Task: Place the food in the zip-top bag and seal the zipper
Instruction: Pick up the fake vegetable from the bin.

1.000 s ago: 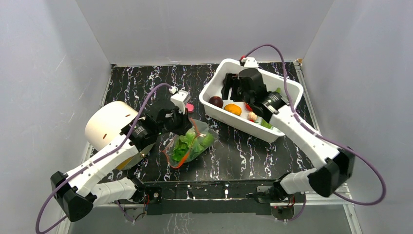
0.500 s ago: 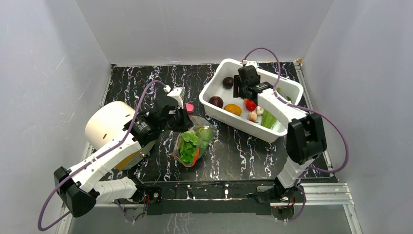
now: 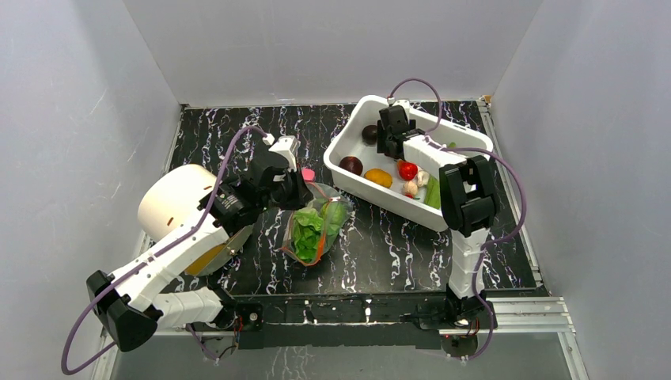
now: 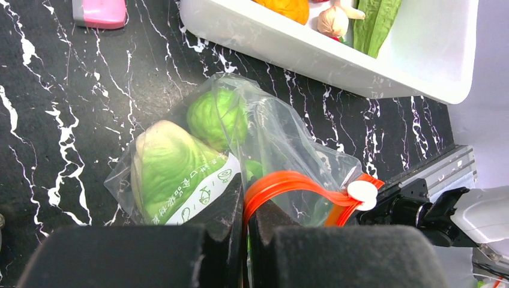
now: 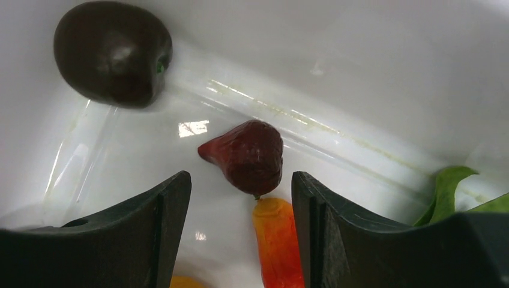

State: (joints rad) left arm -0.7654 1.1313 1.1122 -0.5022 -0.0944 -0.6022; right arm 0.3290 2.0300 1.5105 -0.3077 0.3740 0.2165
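left gripper [image 4: 245, 207]: jaws pressed together, pinching the orange-red zipper [image 4: 294, 180] at the mouth of the zip-top bag [image 4: 273, 135], which rests on the black marbled table [image 3: 229, 134] just left of the white tub [image 4: 312, 54]. the thin, crinkly film could slip free, or the mouth could fold shut. inside it: a leafy cabbage [image 4: 168, 165] and a smooth green ball [image 4: 217, 118]. right gripper [image 5: 239, 186]: jaws spread either side of a glossy, tapered dark red piece [image 5: 246, 157] in the tub. being slick, it could squirt aside across the hard floor.
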